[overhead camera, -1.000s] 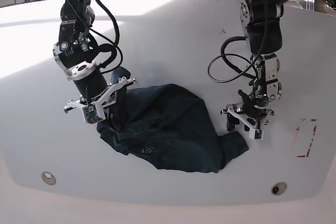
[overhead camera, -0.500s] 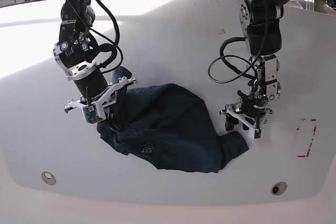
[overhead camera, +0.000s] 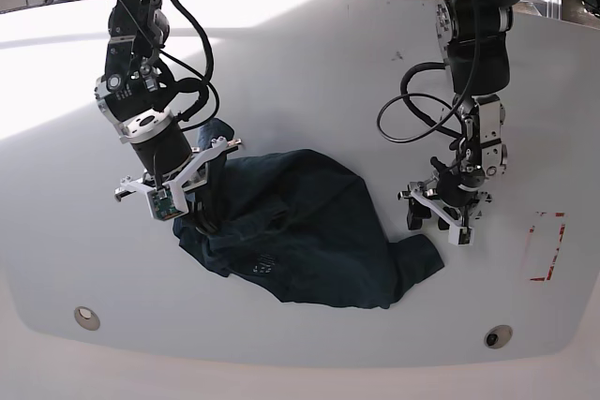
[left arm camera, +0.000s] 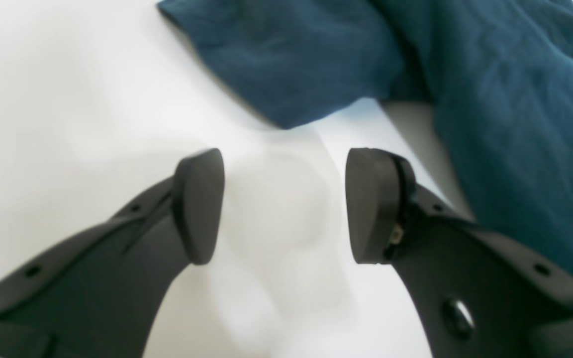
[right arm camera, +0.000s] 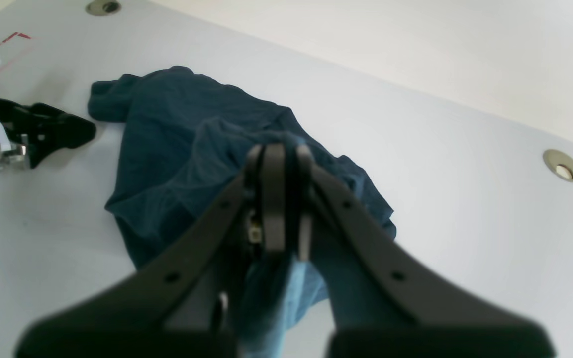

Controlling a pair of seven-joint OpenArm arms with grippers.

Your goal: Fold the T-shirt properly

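The dark navy T-shirt [overhead camera: 309, 231] lies crumpled in the middle of the white table [overhead camera: 309, 81]. My right gripper [overhead camera: 209, 220], at the shirt's left edge, is shut on a fold of cloth; in the right wrist view the pressed-together fingers [right arm camera: 272, 199] pinch blue fabric of the T-shirt [right arm camera: 177, 149]. My left gripper [overhead camera: 427, 224] hovers open beside the shirt's right sleeve. In the left wrist view its gripper [left arm camera: 284, 204] has only bare table between the pads [left arm camera: 199, 204], and the T-shirt [left arm camera: 515, 99] lies just ahead and to the right, apart from them.
A red tape outline [overhead camera: 546, 245] marks the table at the right. Two round metal inserts [overhead camera: 86, 316] [overhead camera: 498, 335] sit near the front edge. Black cables [overhead camera: 412, 119] loop off the left arm. Behind the table are stands and wires.
The left arm and its open gripper have shifted slightly to the right, away from the sleeve. The right gripper and the shirt have stayed put.
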